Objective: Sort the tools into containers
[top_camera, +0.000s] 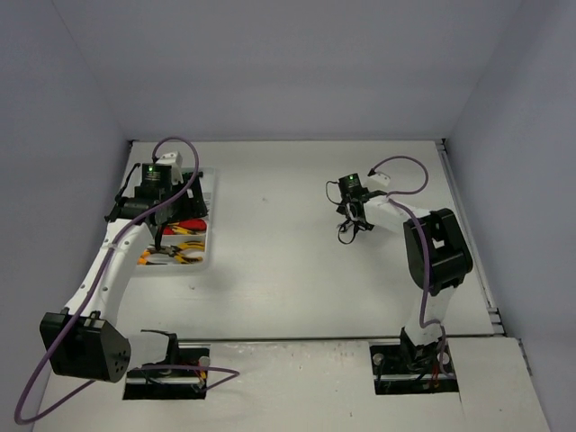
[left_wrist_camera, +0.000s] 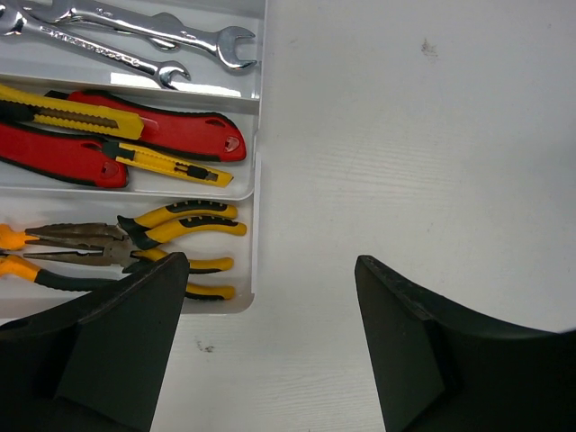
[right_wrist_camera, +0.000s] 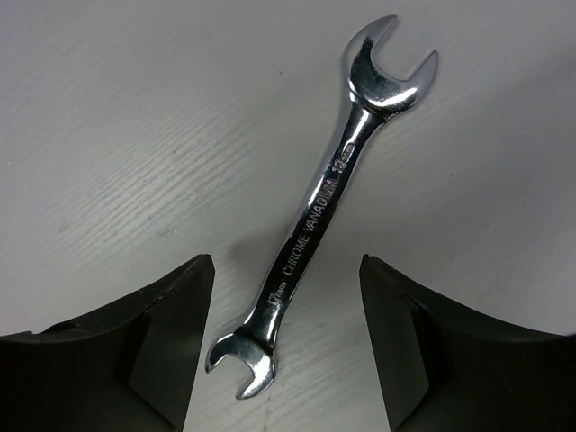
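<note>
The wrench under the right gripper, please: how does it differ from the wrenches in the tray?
The lone wrench lies on the table, its end between the right gripper's open fingers; the tray wrenches lie piled together in a compartment of the white tray. Both are silver and open-ended.

White organiser tray (left_wrist_camera: 259, 108), three adjoining compartments seen. One holds silver open-end wrenches (left_wrist_camera: 193, 36), the next red and yellow cutters (left_wrist_camera: 180, 135), the third yellow-handled pliers (left_wrist_camera: 184, 211), all lying flat. One more silver wrench (right_wrist_camera: 328, 189), stamped CHROME VANADIUM, lies flat and diagonal, well apart from the tray.
</note>
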### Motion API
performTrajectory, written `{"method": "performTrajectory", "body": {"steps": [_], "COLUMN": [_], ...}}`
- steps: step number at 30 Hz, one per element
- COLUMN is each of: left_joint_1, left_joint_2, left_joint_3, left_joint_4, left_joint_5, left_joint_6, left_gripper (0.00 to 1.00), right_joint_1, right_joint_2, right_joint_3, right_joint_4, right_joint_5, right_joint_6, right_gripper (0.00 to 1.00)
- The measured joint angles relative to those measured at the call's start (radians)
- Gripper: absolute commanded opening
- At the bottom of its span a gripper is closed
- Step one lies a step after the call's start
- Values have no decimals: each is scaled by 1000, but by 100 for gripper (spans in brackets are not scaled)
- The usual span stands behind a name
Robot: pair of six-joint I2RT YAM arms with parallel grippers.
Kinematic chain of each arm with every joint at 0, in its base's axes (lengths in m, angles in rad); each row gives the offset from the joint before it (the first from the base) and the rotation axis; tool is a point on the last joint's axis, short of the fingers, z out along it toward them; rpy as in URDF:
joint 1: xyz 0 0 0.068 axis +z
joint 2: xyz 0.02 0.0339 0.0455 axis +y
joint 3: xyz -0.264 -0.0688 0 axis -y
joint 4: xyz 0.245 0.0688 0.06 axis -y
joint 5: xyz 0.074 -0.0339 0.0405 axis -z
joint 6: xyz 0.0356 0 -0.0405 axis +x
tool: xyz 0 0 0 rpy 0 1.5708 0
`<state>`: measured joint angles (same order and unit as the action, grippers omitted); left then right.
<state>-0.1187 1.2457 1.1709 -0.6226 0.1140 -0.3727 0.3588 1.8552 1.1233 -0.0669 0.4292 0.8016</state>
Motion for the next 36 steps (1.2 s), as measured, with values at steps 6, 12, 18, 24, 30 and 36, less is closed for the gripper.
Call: {"method": "performTrajectory", "body": {"steps": [6,12,18,24,30,36], "left_joint_1": [1,11,45,55,55,56], "left_joint_2": [-10,-11,-12,-15,-24,-35], "left_joint_3": [0,-1,-1,-5,-7,-19], "left_joint_4": [-1,-1,-1,-1,-1,4], "left_joint_5": [13,27,46,50,55,58], "left_joint_6": [2,1,-2,-3,-3,-3], "left_gripper": [72,72,72,72,72,72], "right_joint_1": [0,1,14,93,255,380], "right_joint_2": [52,52,32,-46,-134,-247], "right_joint_3": [18,19,-19,-119,-214,-328], "right_joint_4": [-12,-23,-7,7,11,13], "right_joint_5": [29,27,28,23,-32,-128], "right_joint_6": [15,9,-3,-30,-101,-144], "right_gripper": [59,47,32,17,2,5]}}
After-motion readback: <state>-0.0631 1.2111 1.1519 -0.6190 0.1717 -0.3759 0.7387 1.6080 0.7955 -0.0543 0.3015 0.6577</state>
